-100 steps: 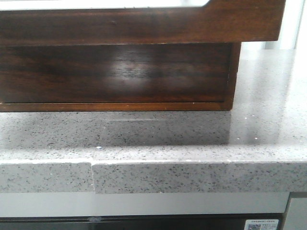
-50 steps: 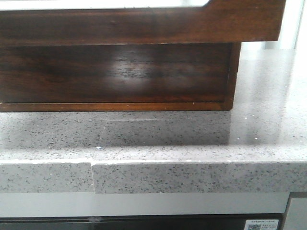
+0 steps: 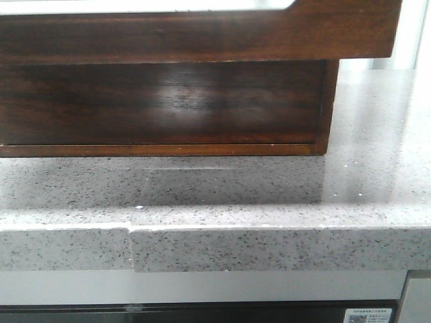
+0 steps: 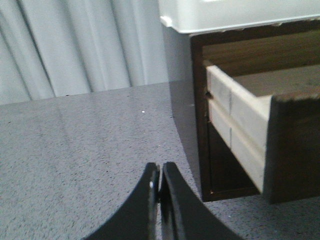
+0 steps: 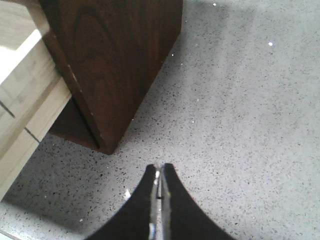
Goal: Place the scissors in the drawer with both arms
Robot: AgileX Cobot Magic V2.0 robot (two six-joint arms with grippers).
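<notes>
The drawer stands pulled out, its glossy dark brown front a wide low band across the top of the front view. The left wrist view shows the drawer's pale wooden side and, behind it, the dark cabinet. In the right wrist view the cabinet's dark side panel stands in the upper left. My left gripper is shut and empty over the grey counter, beside the drawer. My right gripper is also shut and empty, just off the cabinet's corner. The scissors are out of view. Neither gripper shows in the front view.
The dark wooden cabinet body sits under the drawer on a speckled grey stone counter whose front edge runs across the front view. A white object lies on top of the cabinet. A pale curtain hangs behind the counter.
</notes>
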